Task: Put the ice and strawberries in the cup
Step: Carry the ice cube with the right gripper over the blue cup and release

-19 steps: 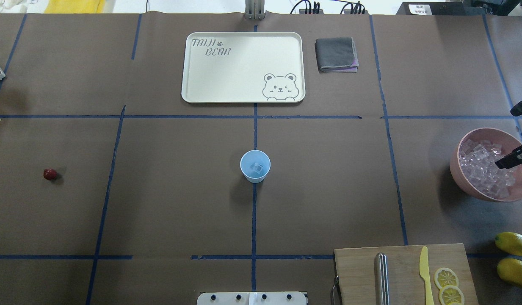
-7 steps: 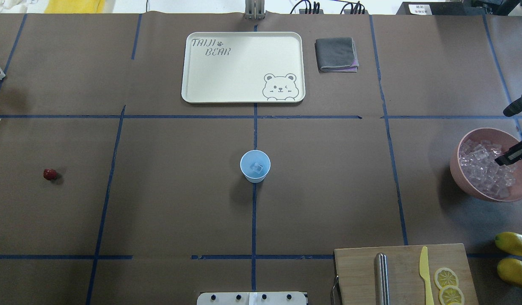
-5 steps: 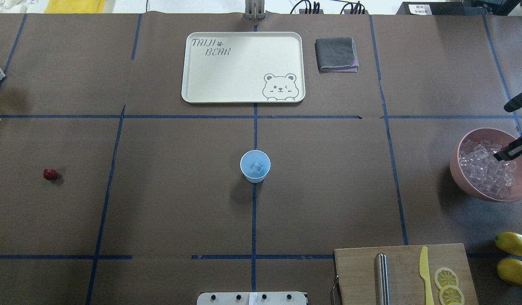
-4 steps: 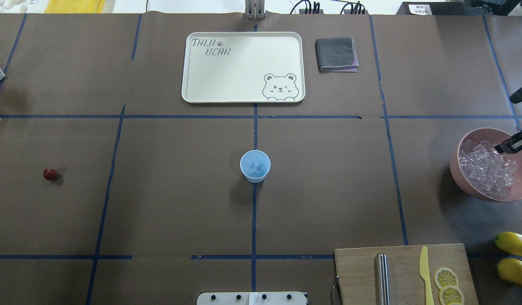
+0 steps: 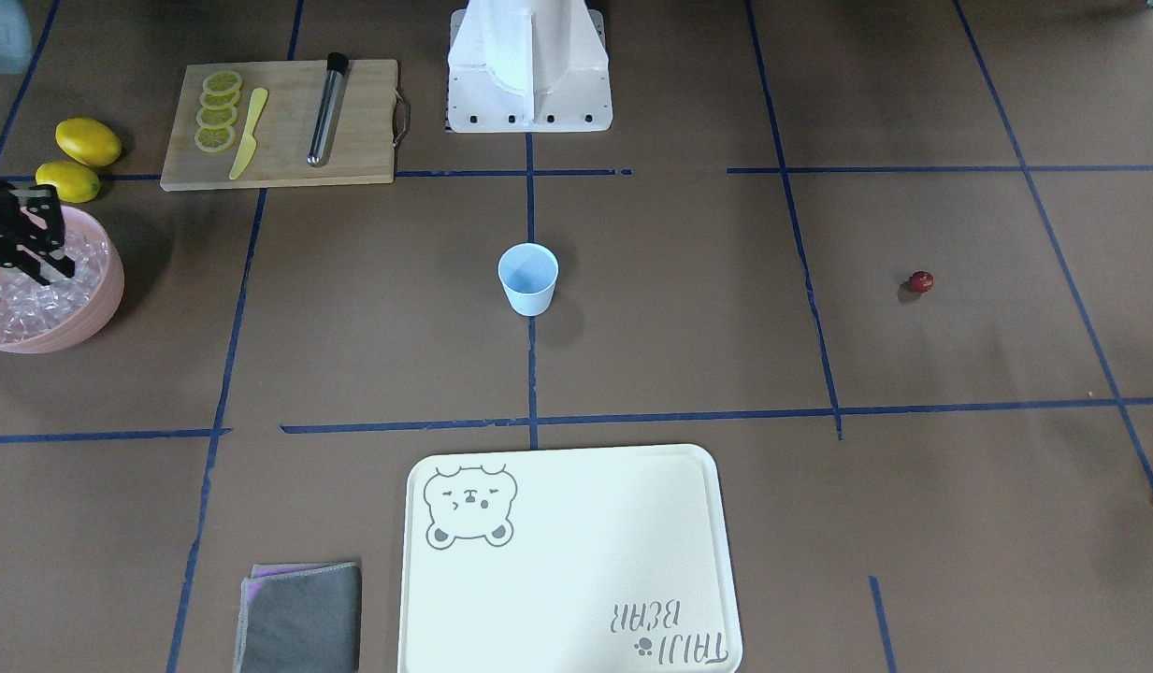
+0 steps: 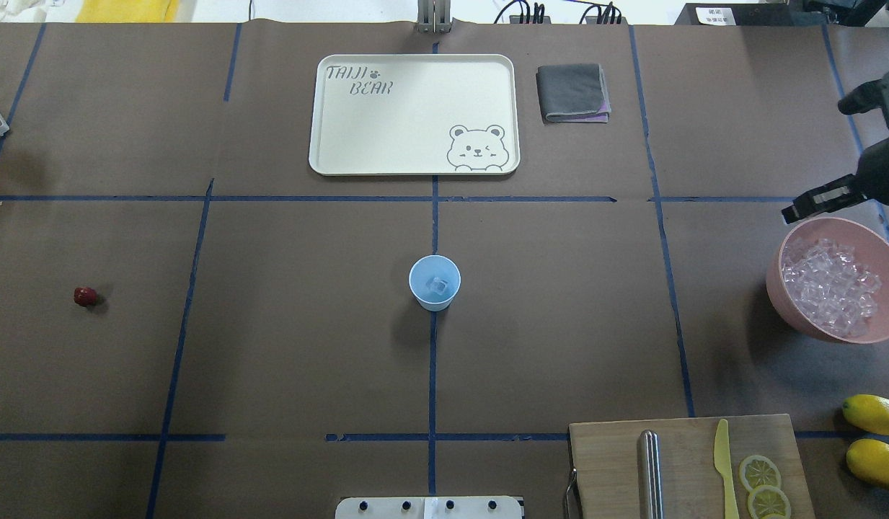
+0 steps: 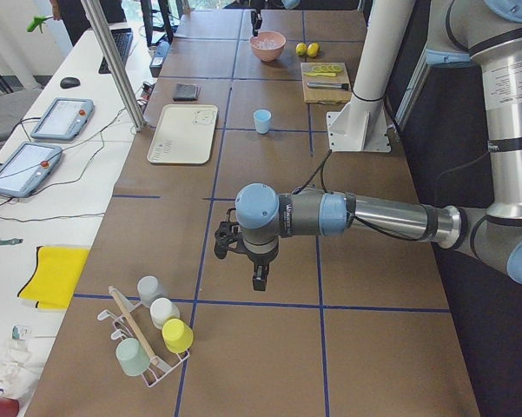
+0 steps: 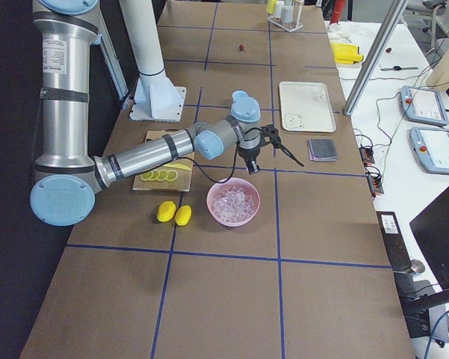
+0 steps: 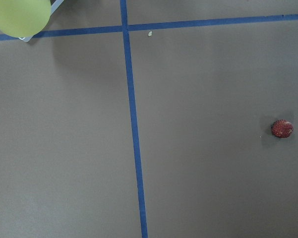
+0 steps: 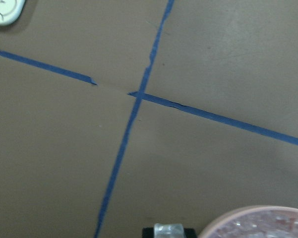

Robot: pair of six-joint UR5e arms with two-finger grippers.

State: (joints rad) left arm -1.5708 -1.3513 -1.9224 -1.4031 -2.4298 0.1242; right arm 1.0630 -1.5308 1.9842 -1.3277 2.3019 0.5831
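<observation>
The pale-blue cup (image 6: 435, 282) stands at the table's centre, and one clear cube lies inside it. The ice (image 6: 830, 295) fills a pink bowl (image 6: 774, 288) at the right edge. My right gripper (image 6: 792, 212) hangs just beyond the bowl's far rim. In the right wrist view it (image 10: 168, 231) is shut on a clear ice cube. One dark-red strawberry (image 6: 85, 296) lies alone at the far left, and it also shows in the left wrist view (image 9: 282, 128). My left gripper (image 7: 259, 280) hovers over bare table at that end. I cannot tell whether it is open or shut.
A cream bear tray (image 6: 414, 167) and a folded grey cloth (image 6: 572, 92) lie at the back. A cutting board (image 6: 610, 461) with a metal tube, a yellow knife and lemon slices sits front right, beside two lemons (image 6: 874, 414). A cup rack (image 7: 148, 334) stands at the left end.
My right gripper has risen out of the ice bowl and moved back and a little toward the centre, past the bowl's far rim. The cup and the strawberry have not moved.
</observation>
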